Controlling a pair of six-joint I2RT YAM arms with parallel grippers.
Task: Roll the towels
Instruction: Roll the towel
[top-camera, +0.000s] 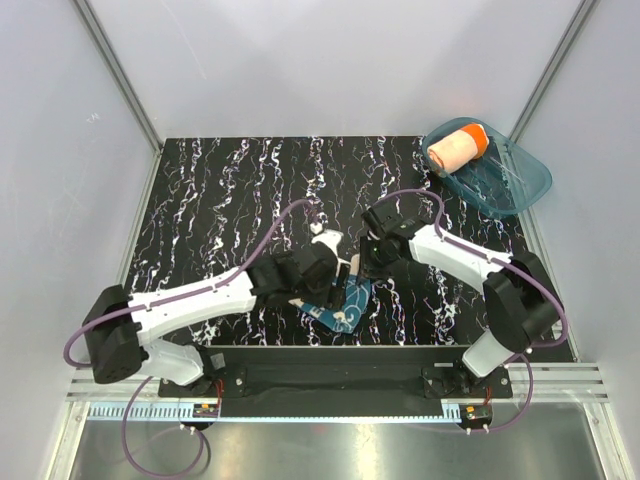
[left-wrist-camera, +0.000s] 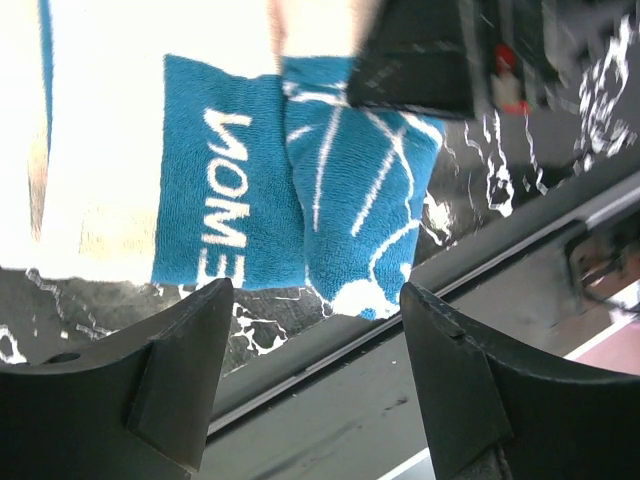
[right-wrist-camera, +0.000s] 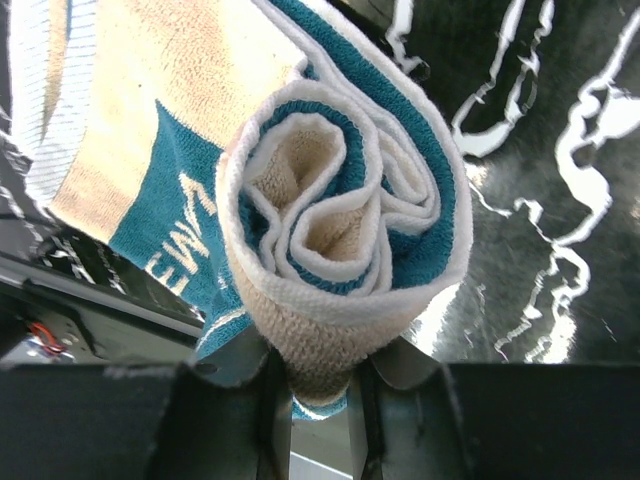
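Observation:
The teal towel (right-wrist-camera: 340, 210) is wound into a loose roll showing cream and teal layers. My right gripper (right-wrist-camera: 320, 375) is shut on the roll's lower end. In the top view this towel (top-camera: 347, 302) lies near the table's front edge between both grippers, with its flat tail spread out. My left gripper (left-wrist-camera: 312, 292) stands open just short of the towel's tail (left-wrist-camera: 350, 200), with nothing between its fingers. From above, the left gripper (top-camera: 328, 268) sits immediately left of the right gripper (top-camera: 367, 260). The orange towel (top-camera: 455, 148) lies rolled in the tub at the back right.
A translucent teal tub (top-camera: 515, 185) sits at the back right corner of the black marbled table (top-camera: 230, 200). The table's front edge and a dark rail (left-wrist-camera: 400, 380) run right beside the teal towel. White walls enclose the table.

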